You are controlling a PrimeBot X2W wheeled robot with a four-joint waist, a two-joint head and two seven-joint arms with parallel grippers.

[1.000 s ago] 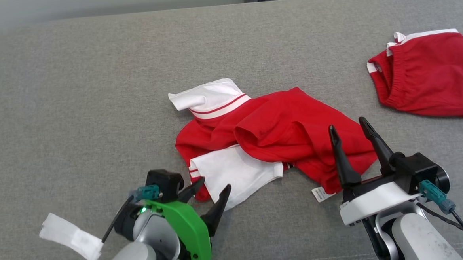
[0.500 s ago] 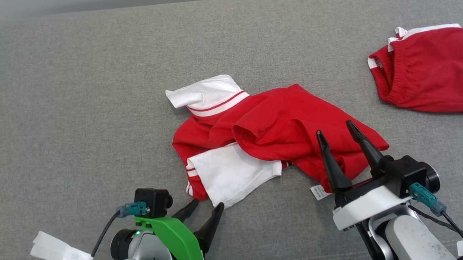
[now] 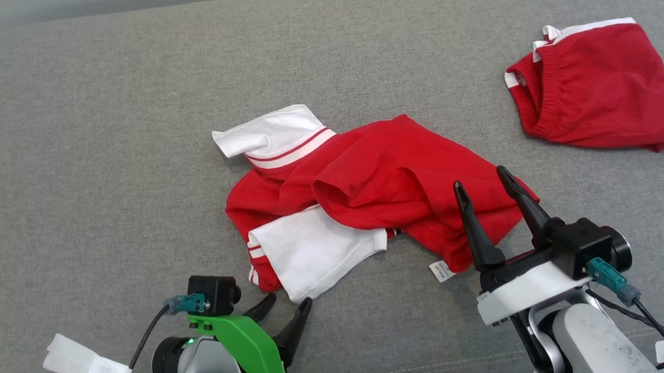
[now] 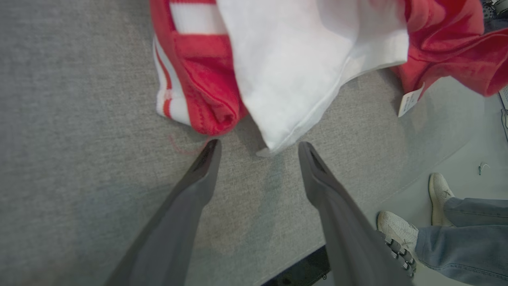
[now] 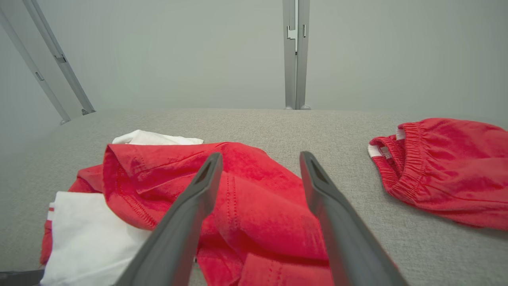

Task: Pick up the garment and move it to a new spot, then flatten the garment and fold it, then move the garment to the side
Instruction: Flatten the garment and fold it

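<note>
Grey surface (image 3: 79, 137) holds a rumpled red garment (image 3: 377, 173); left pincer (image 3: 288, 301) and right pincer (image 3: 480, 177) spread.

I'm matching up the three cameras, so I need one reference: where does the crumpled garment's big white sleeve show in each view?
Head view: the white sleeve lies low, left of centre, just above the left gripper.
Left wrist view: top centre, just beyond that gripper's fingertips.
Right wrist view: bottom left corner.
Shared landmark: the red-and-white striped edge beside the sleeve.
</note>
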